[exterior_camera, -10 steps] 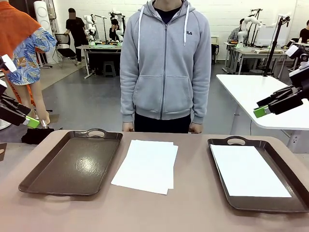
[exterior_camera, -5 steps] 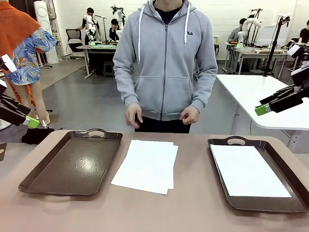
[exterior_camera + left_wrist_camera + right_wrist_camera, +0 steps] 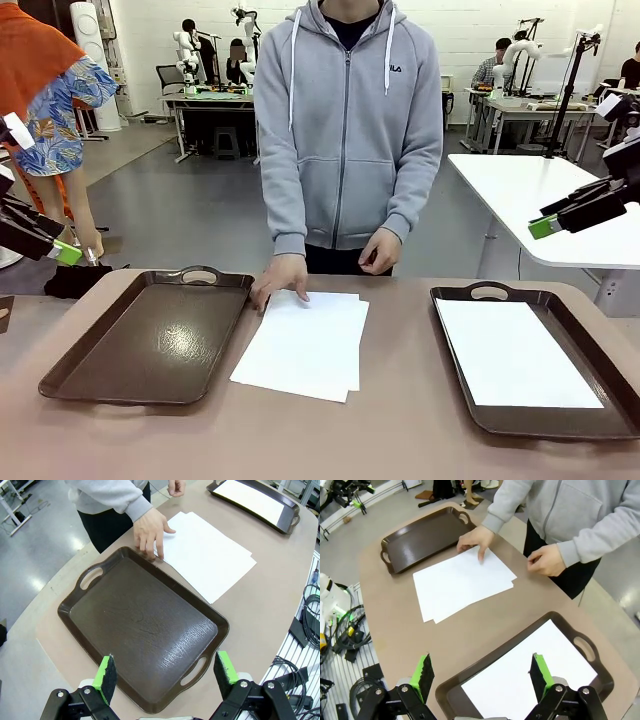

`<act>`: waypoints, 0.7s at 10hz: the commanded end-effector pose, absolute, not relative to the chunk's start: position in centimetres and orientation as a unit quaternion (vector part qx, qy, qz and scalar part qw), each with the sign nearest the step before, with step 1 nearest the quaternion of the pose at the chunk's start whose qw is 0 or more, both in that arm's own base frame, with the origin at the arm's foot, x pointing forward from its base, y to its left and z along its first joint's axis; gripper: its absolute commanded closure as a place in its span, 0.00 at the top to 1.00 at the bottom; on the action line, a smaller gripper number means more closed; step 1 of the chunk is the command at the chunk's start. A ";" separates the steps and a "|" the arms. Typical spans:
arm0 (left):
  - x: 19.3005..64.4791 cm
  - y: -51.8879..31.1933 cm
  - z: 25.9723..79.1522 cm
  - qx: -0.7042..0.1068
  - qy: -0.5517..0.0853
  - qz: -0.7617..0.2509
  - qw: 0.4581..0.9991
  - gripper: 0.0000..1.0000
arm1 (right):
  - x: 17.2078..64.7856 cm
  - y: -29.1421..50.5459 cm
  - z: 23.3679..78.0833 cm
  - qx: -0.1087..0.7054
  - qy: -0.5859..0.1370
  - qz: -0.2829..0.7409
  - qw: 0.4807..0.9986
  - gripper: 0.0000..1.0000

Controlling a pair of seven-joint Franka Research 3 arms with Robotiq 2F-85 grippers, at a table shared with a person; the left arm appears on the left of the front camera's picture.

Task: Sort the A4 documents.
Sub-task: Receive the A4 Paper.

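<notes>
Stack (image 3: 305, 342) sits on worktop (image 3: 400, 430) beyond left fingers (image 3: 106, 676) and right fingers (image 3: 424, 674), between the trays; person's hand (image 3: 280, 280) presses its far corner, likely steadying it for pickup. Both pairs spread, empty: left over bare tray (image 3: 140, 625), right over tray (image 3: 540, 420) with one sheet (image 3: 535, 675).

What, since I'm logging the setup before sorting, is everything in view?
left tray: one, dark brown, robot's left side of the table.
right tray: one, dark brown, robot's right side.
A4 documents: white; loose stack between the trays, single sheet in the right tray.
table: one, tan.
person's hands: two; one hand on the stack's far corner, other hand raised by the far edge.
left gripper: black, green pads, open, aimed at the left tray.
right gripper: same, open, aimed at the right tray.
</notes>
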State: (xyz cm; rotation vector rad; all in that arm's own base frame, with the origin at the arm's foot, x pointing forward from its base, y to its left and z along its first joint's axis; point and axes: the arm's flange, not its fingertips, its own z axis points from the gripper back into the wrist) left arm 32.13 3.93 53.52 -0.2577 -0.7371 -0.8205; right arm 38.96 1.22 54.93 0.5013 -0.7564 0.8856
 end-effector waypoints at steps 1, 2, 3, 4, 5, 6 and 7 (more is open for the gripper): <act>32.2 4.0 53.4 -0.127 -0.350 -0.388 0.843 1.00 | 39.0 1.2 54.9 0.234 -0.354 0.414 0.805 1.00; 32.2 4.0 53.4 -0.127 -0.350 -0.388 0.843 1.00 | 39.0 1.2 54.9 0.234 -0.354 0.414 0.805 1.00; 32.2 4.0 53.4 -0.127 -0.350 -0.388 0.843 1.00 | 39.0 1.2 54.9 0.234 -0.354 0.414 0.805 1.00; 32.2 4.0 53.4 -0.127 -0.350 -0.388 0.843 1.00 | 39.0 1.2 54.9 0.234 -0.354 0.414 0.805 1.00; 32.2 4.0 53.4 -0.127 -0.350 -0.388 0.843 1.00 | 39.0 1.2 54.9 0.234 -0.354 0.414 0.805 1.00; 32.2 4.0 53.4 -0.127 -0.350 -0.388 0.843 1.00 | 39.0 1.2 54.9 0.234 -0.354 0.414 0.805 1.00; 32.2 4.0 53.4 -0.127 -0.350 -0.388 0.843 1.00 | 39.0 1.2 54.9 0.234 -0.354 0.414 0.805 1.00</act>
